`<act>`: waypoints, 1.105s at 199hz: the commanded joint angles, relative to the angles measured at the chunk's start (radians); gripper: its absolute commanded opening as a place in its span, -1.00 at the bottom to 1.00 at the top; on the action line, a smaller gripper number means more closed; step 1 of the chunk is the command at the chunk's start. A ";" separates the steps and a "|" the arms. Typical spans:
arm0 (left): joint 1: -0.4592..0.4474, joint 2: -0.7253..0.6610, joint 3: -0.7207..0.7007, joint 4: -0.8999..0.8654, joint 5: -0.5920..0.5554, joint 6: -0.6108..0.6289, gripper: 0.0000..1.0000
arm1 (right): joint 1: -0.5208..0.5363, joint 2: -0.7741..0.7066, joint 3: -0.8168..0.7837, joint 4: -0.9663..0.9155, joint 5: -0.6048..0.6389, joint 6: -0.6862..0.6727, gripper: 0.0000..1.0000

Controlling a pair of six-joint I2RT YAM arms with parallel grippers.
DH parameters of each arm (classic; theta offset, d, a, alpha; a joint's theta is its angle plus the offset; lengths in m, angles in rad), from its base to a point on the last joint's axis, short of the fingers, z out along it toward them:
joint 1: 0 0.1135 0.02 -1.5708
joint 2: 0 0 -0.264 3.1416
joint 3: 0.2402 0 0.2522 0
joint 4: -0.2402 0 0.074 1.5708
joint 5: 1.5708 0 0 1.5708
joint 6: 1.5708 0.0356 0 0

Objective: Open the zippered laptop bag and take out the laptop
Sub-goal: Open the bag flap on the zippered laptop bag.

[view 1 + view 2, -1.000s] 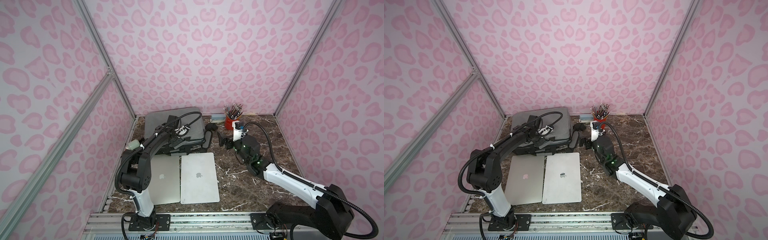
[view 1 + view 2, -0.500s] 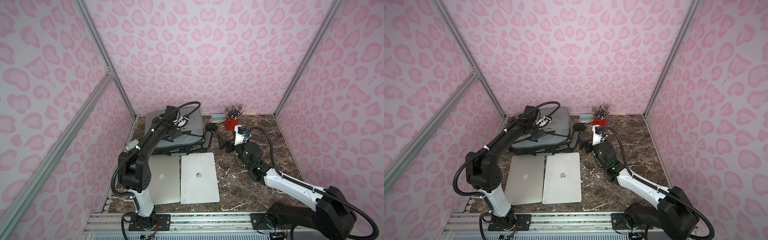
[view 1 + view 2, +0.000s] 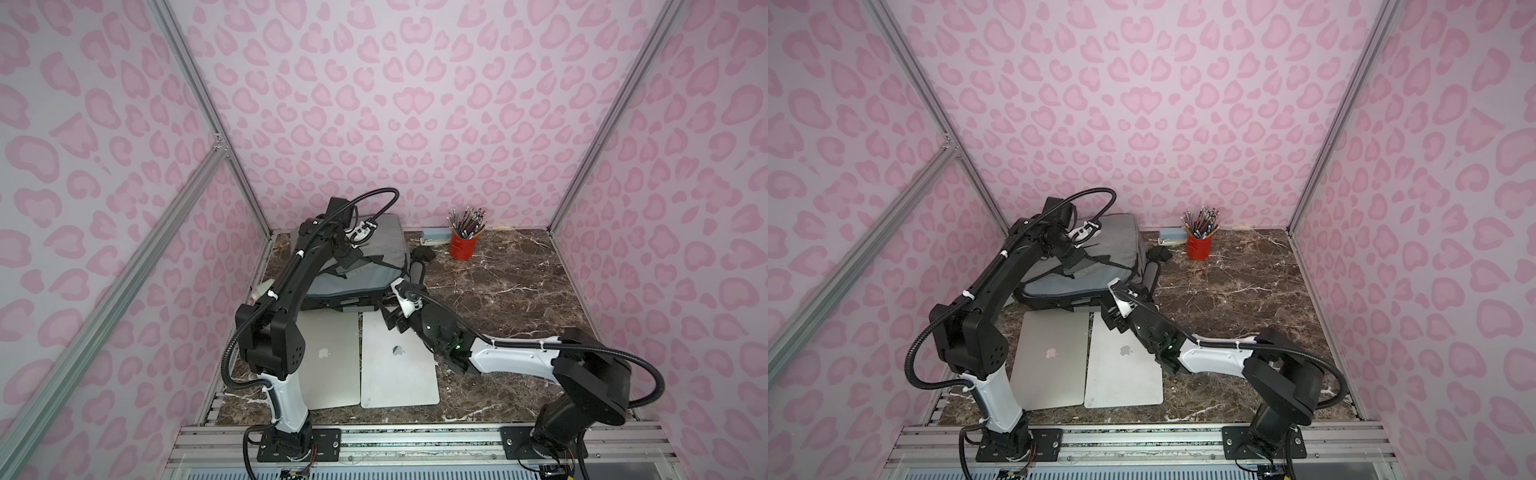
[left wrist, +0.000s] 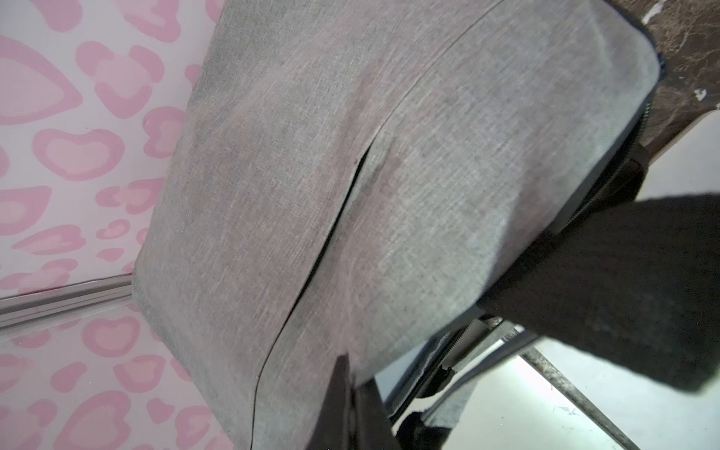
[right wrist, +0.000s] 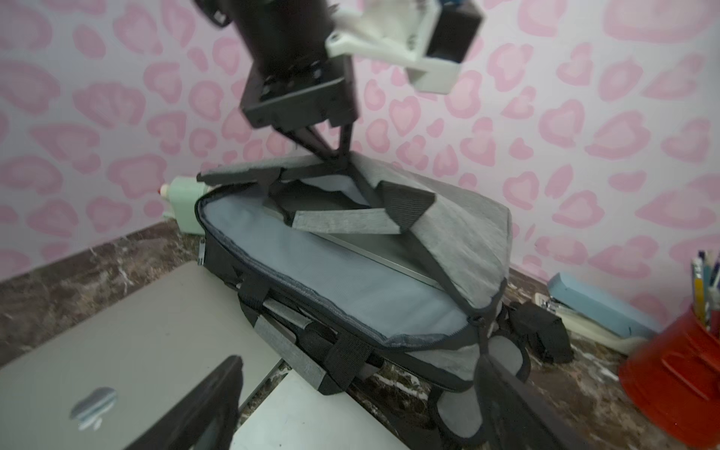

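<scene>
The grey laptop bag (image 3: 384, 245) (image 3: 1121, 241) lies at the back left of the table, unzipped, with its top flap raised. My left gripper (image 3: 347, 261) (image 3: 1073, 262) (image 4: 350, 376) (image 5: 341, 156) is shut on the edge of the bag's top flap and holds it up. Inside the mouth, the silvery edge of a laptop (image 5: 385, 251) shows above the pale blue lining. My right gripper (image 3: 394, 321) (image 3: 1111, 319) (image 5: 358, 364) hangs open just in front of the bag's near right corner, with nothing between its fingers.
Two shut silver laptops (image 3: 332, 361) (image 3: 397, 365) lie side by side in front of the bag. A red pencil cup (image 3: 462, 249), a blue stapler (image 3: 434, 239) and a black pouch (image 3: 424, 253) stand at the back. A mint object (image 3: 261, 291) sits left of the bag.
My left gripper closed on the flap's edge and rose, lifting the flap. My right arm swung from near the pencil cup to the bag's front right corner.
</scene>
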 commanded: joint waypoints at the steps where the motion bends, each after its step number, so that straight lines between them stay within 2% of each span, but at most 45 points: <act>1: -0.001 -0.001 0.026 -0.017 0.026 -0.006 -0.96 | 0.030 0.110 0.067 0.080 0.091 -0.299 0.81; 32: -0.001 -0.006 0.033 -0.022 0.041 -0.017 -0.96 | 0.049 0.301 0.200 0.133 0.180 -0.586 0.73; 63: -0.001 -0.006 0.050 -0.030 0.051 -0.029 -0.96 | 0.030 0.444 0.339 0.118 0.184 -0.755 0.66; 118: -0.001 0.000 0.075 -0.051 0.071 -0.036 -0.96 | -0.040 0.577 0.560 -0.024 0.145 -0.786 0.51; 186: -0.001 0.025 0.112 -0.073 0.089 -0.045 -0.96 | -0.074 0.694 0.691 -0.139 0.093 -0.920 0.36; 220: 0.000 0.032 0.116 -0.075 0.091 -0.055 -0.96 | -0.086 0.719 0.781 -0.219 0.083 -0.865 0.35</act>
